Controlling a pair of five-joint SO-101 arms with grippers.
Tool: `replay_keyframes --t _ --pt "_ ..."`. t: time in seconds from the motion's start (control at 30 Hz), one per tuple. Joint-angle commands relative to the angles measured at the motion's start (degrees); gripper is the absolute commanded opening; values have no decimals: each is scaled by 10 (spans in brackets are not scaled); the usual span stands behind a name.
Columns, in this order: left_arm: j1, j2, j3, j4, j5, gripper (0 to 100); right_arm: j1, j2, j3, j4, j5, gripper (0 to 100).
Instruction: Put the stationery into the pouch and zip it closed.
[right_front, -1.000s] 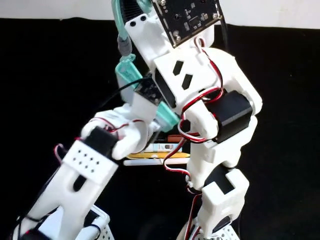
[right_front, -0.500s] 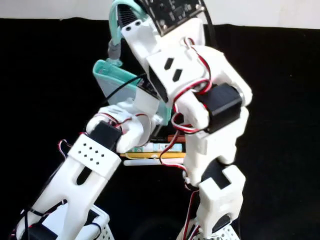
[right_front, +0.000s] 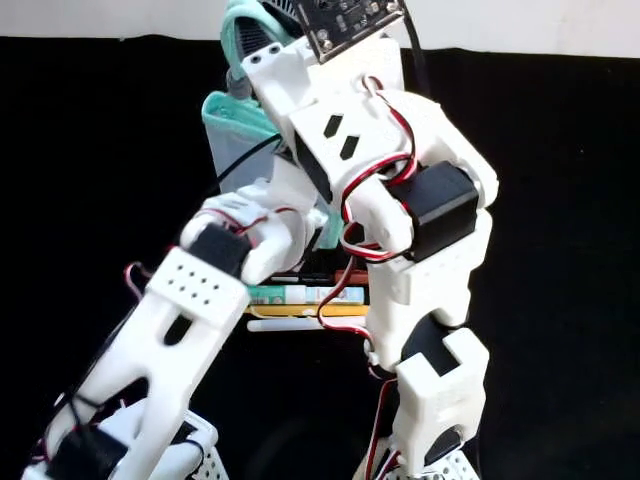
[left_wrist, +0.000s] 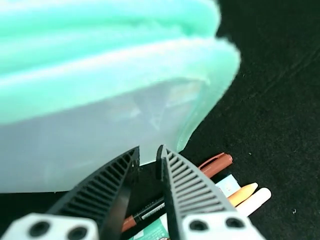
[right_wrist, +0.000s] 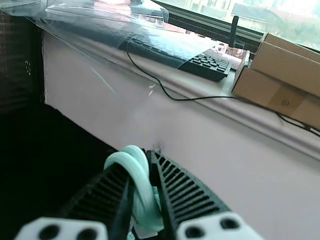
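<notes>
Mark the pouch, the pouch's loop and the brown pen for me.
pouch (left_wrist: 100, 125): left wrist view, on its translucent side panel.
pouch loop (right_wrist: 142, 192): right wrist view, on the mint band's lower stretch.
brown pen (left_wrist: 217, 164): left wrist view, on the barrel near its end.

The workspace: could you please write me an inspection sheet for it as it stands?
Surface: black cloth tabletop.
Job's things: mint-green translucent pouch held above the table; brown pen, orange stick and white stick lie on the table below it, not in it.
Clutter: a green-and-white item among the pen and sticks.
Tools: right tool shut on the pouch's mint loop strap; left tool at the pouch's lower edge.
Cables: red, white and black servo wires along the arms.
Surroundings: dark keyboard and cardboard boxes on a ledge behind.
</notes>
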Motion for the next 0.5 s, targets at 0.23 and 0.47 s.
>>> replay_keyframes --t 0.23,0.47 --pt "-9 40 -55 41 -5 91 4 -1 0 12 -8 8" --pt "-41 31 -58 90 -5 91 19 -1 0 18 -38 8"
